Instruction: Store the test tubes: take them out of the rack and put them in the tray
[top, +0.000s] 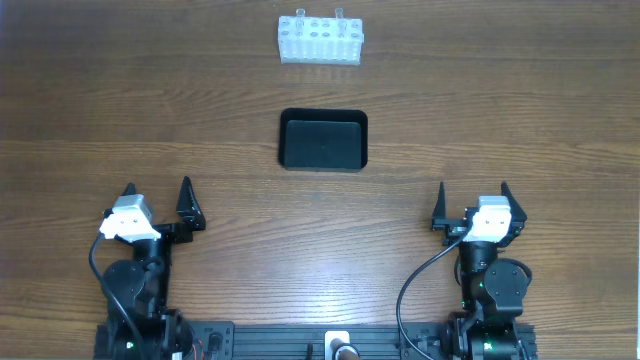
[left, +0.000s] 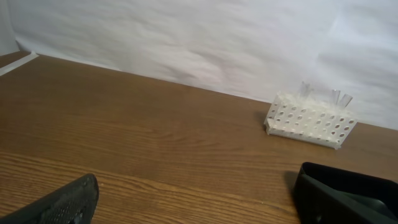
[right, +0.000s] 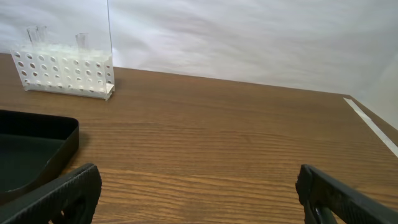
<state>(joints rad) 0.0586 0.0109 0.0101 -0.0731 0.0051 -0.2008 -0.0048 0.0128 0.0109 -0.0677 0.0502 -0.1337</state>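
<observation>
Several clear test tubes stand in the white rack at twelve o'clock from the black tray, probably light, slick and brittle, best pinched gently at their exposed tops by the left gripper or right gripper, both spread wide and empty.

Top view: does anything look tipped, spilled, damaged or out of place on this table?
Nothing stands out. The rack stands upright with its test tubes upright in it. The tray lies flat and empty between the rack and the arms. The left gripper and right gripper are open near their bases, touching nothing.
</observation>
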